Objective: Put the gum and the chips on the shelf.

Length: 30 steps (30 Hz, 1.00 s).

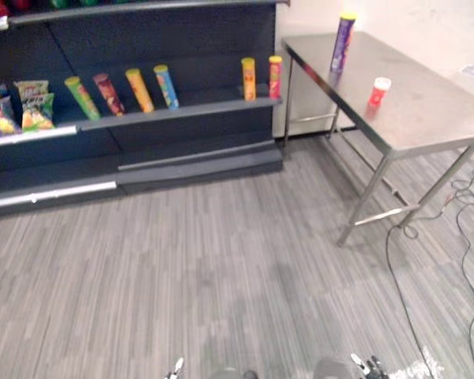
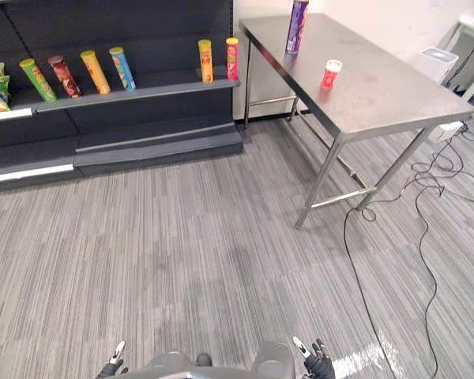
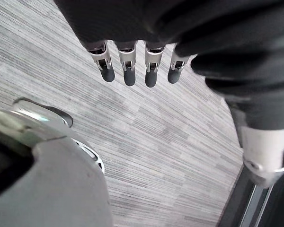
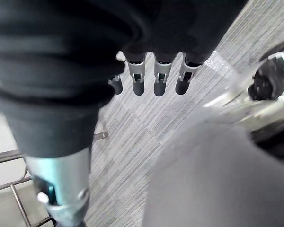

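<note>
both robot hands empty; gum and chips on the table, apart from the shelf

the left robot hand [image 3: 128,71] and the right robot hand [image 4: 159,78] hang low with fingers straight and relaxed, holding nothing. the gum [image 2: 331,73], a small red tub with a white lid, stands on the table [image 2: 395,95], far ahead of the right robot hand and out to its side. the chips [image 2: 297,26], a tall purple can, stand upright beyond it, farther from both. the shelf [image 1: 182,110], carrying other cans [image 1: 140,89], lies far ahead of the left robot hand. the chips can is probably light, stiff, smooth and easily tipped, so best wrapped round mid-body. the tub looks light and rigid, so best pinched round its body below the lid.
</note>
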Tool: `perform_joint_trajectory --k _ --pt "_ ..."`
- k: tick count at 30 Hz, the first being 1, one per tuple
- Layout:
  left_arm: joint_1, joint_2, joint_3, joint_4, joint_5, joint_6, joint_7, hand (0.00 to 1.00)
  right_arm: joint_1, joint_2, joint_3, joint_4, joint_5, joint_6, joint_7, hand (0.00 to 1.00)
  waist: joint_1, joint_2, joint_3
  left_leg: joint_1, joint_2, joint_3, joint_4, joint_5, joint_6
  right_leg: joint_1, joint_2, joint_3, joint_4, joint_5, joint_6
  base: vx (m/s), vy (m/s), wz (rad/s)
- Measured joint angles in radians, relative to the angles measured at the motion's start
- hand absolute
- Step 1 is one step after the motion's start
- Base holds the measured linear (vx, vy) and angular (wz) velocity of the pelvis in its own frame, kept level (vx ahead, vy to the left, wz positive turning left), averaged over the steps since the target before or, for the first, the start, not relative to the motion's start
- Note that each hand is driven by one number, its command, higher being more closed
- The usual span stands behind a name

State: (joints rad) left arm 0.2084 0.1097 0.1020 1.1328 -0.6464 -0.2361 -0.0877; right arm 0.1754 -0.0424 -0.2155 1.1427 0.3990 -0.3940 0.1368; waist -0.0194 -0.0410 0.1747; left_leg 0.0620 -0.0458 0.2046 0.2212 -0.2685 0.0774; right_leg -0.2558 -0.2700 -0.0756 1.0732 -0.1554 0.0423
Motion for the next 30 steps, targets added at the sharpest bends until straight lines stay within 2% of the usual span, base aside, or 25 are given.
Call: perform_joint_trajectory --k 1,2,3,5,6,7,8,9,10,13,14,15,16,17,18,19,20,21,23,24,26,27,28,29,30 --pt "0.0 -0.004 0.002 0.0 0.0 0.001 0.001 0.0 0.002 0.001 0.0 -0.006 0.006 -0.008 0.004 0.0 -0.004 0.005 0.002 0.037 0.014 -0.005 -0.02 -0.006 0.003 -0.043 0.03 -0.053 -0.065 -0.049 0.001 0.34 -0.075 0.25" --pt "-0.004 -0.011 0.007 -0.002 0.0 0.001 0.002 0.0 0.006 0.001 0.0 -0.018 0.008 -0.014 0.005 0.0 -0.004 0.013 0.006 0.056 0.027 -0.011 -0.028 -0.015 -0.004 -0.057 0.046 -0.084 -0.12 -0.057 -0.001 0.52 -0.127 0.36" --pt "-0.008 -0.036 0.028 -0.017 -0.001 0.001 0.004 0.0 0.024 0.002 0.001 -0.053 0.028 -0.033 0.009 0.0 -0.006 0.041 0.021 0.104 0.068 -0.029 -0.037 -0.044 -0.02 -0.08 0.086 -0.152 -0.3 -0.055 -0.001 0.47 -0.131 0.32" --pt "-0.008 -0.054 0.044 -0.024 0.0 0.001 0.004 0.0 0.042 0.003 0.011 -0.074 0.044 -0.044 0.012 0.0 -0.005 0.056 0.019 0.142 0.105 -0.049 -0.047 -0.071 -0.055 -0.098 0.117 -0.185 -0.512 -0.023 0.026 0.55 -0.173 0.39" --pt "-0.008 -0.065 0.07 -0.035 -0.001 0.005 0.004 0.0 0.049 0.006 0.021 -0.078 0.045 -0.056 0.01 0.0 -0.004 0.051 0.016 0.18 0.123 -0.068 -0.054 -0.108 -0.089 -0.107 0.133 -0.177 -0.715 0.043 0.033 0.55 -0.209 0.43" --pt "-0.007 -0.067 0.077 -0.038 -0.001 0.007 0.005 0.0 0.051 0.005 0.026 -0.079 0.045 -0.055 0.004 0.0 -0.004 0.048 0.014 0.197 0.125 -0.08 -0.056 -0.124 -0.1 -0.106 0.134 -0.161 -0.767 0.063 0.041 0.72 -0.291 0.61" --pt "-0.003 -0.077 0.085 -0.035 0.0 0.019 0.008 0.0 0.06 0.001 0.028 -0.085 0.047 -0.051 -0.004 0.0 -0.007 0.046 0.002 0.232 0.138 -0.107 -0.06 -0.15 -0.116 -0.1 0.136 -0.14 -0.763 0.18 0.027 0.52 -0.201 0.54" --pt "-0.011 -0.086 0.089 -0.033 0.0 0.027 0.009 0.0 0.06 -0.004 0.028 -0.091 0.048 -0.048 -0.011 0.0 -0.007 0.061 -0.002 0.241 0.148 -0.122 -0.059 -0.144 -0.125 -0.102 0.142 -0.145 -0.73 0.201 -0.008 0.66 -0.255 0.59" --pt "-0.022 -0.11 0.094 -0.03 0.002 0.031 0.01 0.0 0.057 -0.023 0.028 -0.096 0.048 -0.04 -0.025 0.0 -0.004 0.089 -0.016 0.242 0.177 -0.144 -0.044 -0.094 -0.151 -0.105 0.153 -0.169 -0.676 0.147 -0.043 0.63 -0.246 0.35" --pt "-0.026 -0.128 0.12 -0.036 0.0 0.027 0.012 0.0 0.053 -0.031 0.031 -0.106 0.048 -0.011 -0.054 0.0 0.0 0.099 -0.019 0.234 0.201 -0.159 0.054 0.06 -0.162 -0.051 0.173 -0.194 -0.64 0.095 -0.08 0.58 -0.242 0.01" --pt "-0.026 -0.13 0.135 -0.037 -0.003 0.026 0.011 0.0 0.052 -0.03 0.034 -0.111 0.048 -0.001 -0.065 0.0 -0.001 0.098 -0.02 0.211 0.209 -0.161 0.157 0.124 -0.162 -0.006 0.186 -0.194 -0.652 0.07 -0.081 0.53 -0.194 -0.14" --pt "-0.026 -0.131 0.146 -0.038 -0.003 0.025 0.006 0.0 0.052 -0.028 0.034 -0.116 0.048 0.006 -0.066 0.0 -0.002 0.096 -0.021 0.18 0.211 -0.164 0.237 0.157 -0.159 0.016 0.188 -0.194 -0.659 0.049 -0.077 0.47 -0.165 -0.08" --pt "-0.03 -0.138 0.172 -0.039 -0.007 0.019 -0.005 0.0 0.053 -0.026 0.034 -0.126 0.048 0.015 -0.068 0.0 -0.005 0.097 -0.021 0.092 0.224 -0.17 0.435 0.263 -0.182 0.064 0.196 -0.193 -0.69 0.003 -0.072 0.4 -0.118 -0.03" --pt "-0.037 -0.15 0.188 -0.042 -0.012 0.01 -0.013 0.0 0.062 -0.034 0.03 -0.14 0.049 0.019 -0.07 0.0 -0.003 0.107 -0.017 -0.019 0.262 -0.18 0.662 0.288 -0.211 0.111 0.22 -0.196 -0.716 -0.024 -0.087 0.44 -0.097 0.0" --pt "-0.039 -0.154 0.192 -0.046 -0.017 0.003 -0.022 0.0 0.063 -0.036 0.027 -0.145 0.049 0.021 -0.073 0.0 -0.001 0.114 -0.015 -0.074 0.282 -0.178 0.755 0.253 -0.211 0.137 0.23 -0.197 -0.724 -0.032 -0.088 0.33 -0.041 -0.04" --pt "-0.036 -0.154 0.194 -0.061 -0.017 -0.003 -0.038 0.0 0.062 -0.033 0.028 -0.145 0.049 0.025 -0.08 0.0 0.004 0.111 -0.012 -0.155 0.297 -0.156 0.86 0.183 -0.204 0.19 0.237 -0.198 -0.74 -0.048 -0.09 0.3 -0.018 -0.05" --pt "-0.033 -0.153 0.183 -0.069 -0.016 -0.007 -0.048 0.0 0.061 -0.022 0.024 -0.145 0.05 0.025 -0.085 0.0 0.009 0.101 -0.013 -0.203 0.308 -0.115 0.864 0.121 -0.189 0.247 0.236 -0.196 -0.764 -0.054 -0.078 0.28 -0.008 -0.11" --pt "-0.026 -0.149 0.177 -0.077 -0.016 -0.008 -0.052 0.0 0.061 -0.017 0.022 -0.146 0.051 0.025 -0.085 0.0 0.014 0.095 -0.013 -0.22 0.313 -0.089 0.837 0.098 -0.181 0.273 0.234 -0.191 -0.774 -0.054 -0.067 0.34 0.022 -0.19" --pt "-0.019 -0.147 0.174 -0.102 -0.019 -0.015 -0.066 0.0 0.059 -0.007 0.021 -0.148 0.05 0.026 -0.084 0.0 0.029 0.082 -0.013 -0.251 0.316 -0.026 0.663 0.048 -0.154 0.326 0.218 -0.171 -0.799 -0.068 -0.046 0.29 0.08 -0.26" --pt "-0.008 -0.145 0.17 -0.118 -0.03 -0.017 -0.076 0.0 0.051 0.004 0.017 -0.151 0.05 0.027 -0.083 0.0 0.03 0.069 -0.013 -0.251 0.303 0.009 0.451 0.044 -0.145 0.35 0.193 -0.155 -0.806 -0.086 -0.03 0.3 0.177 -0.23" --pt "-0.004 -0.143 0.171 -0.117 -0.042 -0.018 -0.078 0.0 0.047 0.012 0.011 -0.152 0.051 0.026 -0.082 0.0 0.033 0.062 -0.016 -0.249 0.275 -0.002 0.221 0.073 -0.135 0.354 0.165 -0.137 -0.805 -0.103 -0.003 0.33 0.273 -0.26" --pt "-0.003 -0.143 0.173 -0.117 -0.05 -0.021 -0.074 0.0 0.045 0.017 0.007 -0.149 0.052 0.026 -0.082 0.0 0.043 0.056 -0.015 -0.244 0.262 -0.016 0.078 0.151 -0.141 0.364 0.136 -0.111 -0.803 -0.123 0.029 0.33 0.337 -0.33" --pt "-0.002 -0.141 0.173 -0.117 -0.051 -0.027 -0.071 0.0 0.049 0.023 0.008 -0.147 0.052 0.026 -0.081 0.0 0.053 0.046 -0.02 -0.226 0.242 -0.004 0.058 0.208 -0.155 0.375 0.116 -0.089 -0.807 -0.133 0.045 0.43 0.428 -0.35" --pt "0.002 -0.132 0.176 -0.117 -0.054 -0.028 -0.07 0.0 0.044 0.033 0.009 -0.142 0.052 0.027 -0.08 0.0 0.057 0.044 -0.025 -0.213 0.218 0.017 0.063 0.19 -0.148 0.391 0.096 -0.073 -0.819 -0.137 0.053 0.32 0.263 -0.21" --pt "0.005 -0.127 0.176 -0.117 -0.056 -0.03 -0.07 0.0 0.044 0.045 0.008 -0.143 0.052 0.025 -0.074 0.0 0.055 0.029 -0.034 -0.213 0.213 0.032 0.072 0.173 -0.142 0.395 0.093 -0.056 -0.828 -0.134 0.052 0.41 0.279 -0.2"
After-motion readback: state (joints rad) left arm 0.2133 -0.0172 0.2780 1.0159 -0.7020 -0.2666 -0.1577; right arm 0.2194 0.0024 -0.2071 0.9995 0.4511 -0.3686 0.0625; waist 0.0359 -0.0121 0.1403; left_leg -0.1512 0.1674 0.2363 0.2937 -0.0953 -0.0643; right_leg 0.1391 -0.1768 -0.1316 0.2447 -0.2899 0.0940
